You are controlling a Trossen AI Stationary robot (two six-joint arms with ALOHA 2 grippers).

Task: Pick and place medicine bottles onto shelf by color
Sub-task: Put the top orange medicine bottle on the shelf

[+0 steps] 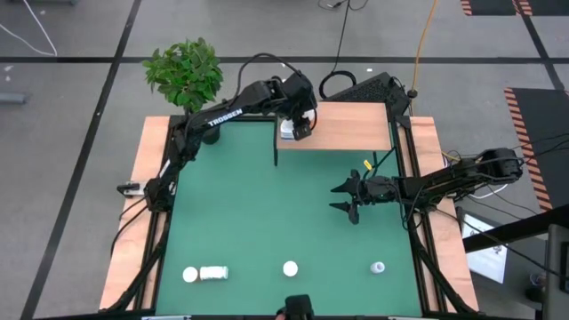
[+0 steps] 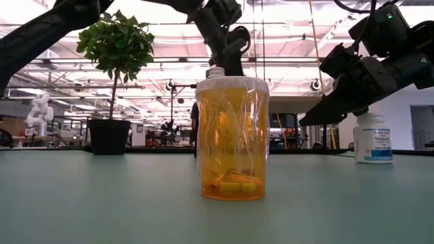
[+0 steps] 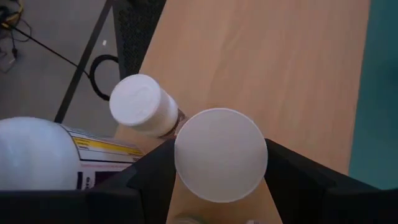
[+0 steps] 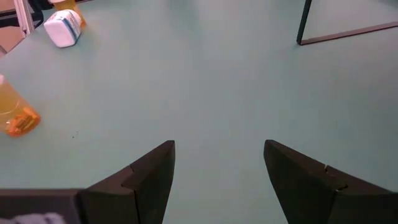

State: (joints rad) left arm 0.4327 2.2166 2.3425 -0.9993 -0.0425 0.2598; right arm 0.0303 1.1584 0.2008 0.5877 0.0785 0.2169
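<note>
Fingers (image 3: 155, 174) of left gripper (image 1: 296, 129) flanking white-capped bottle (image 3: 221, 154) over shelf (image 1: 351, 124) — grip unclear (wrist view only), right gripper (image 1: 348, 199) spread wide, empty.

Large white bottle (image 3: 37, 155) cut off by edge.

The shelf (image 1: 351, 126) stands at the worktop's (image 1: 267, 213) twelve o'clock edge. On the shelf's nine o'clock end stand bottles (image 1: 289, 130), with the left gripper (image 1: 302, 127) over them. A plant (image 1: 185, 73) sits off the eleven o'clock corner. The right gripper (image 1: 347, 197) hangs toward three o'clock. Along the six o'clock edge, from seven to five: a jar (image 1: 190, 275), a lying bottle (image 1: 214, 273), a tub (image 1: 291, 268), a vial (image 1: 379, 267).
</note>
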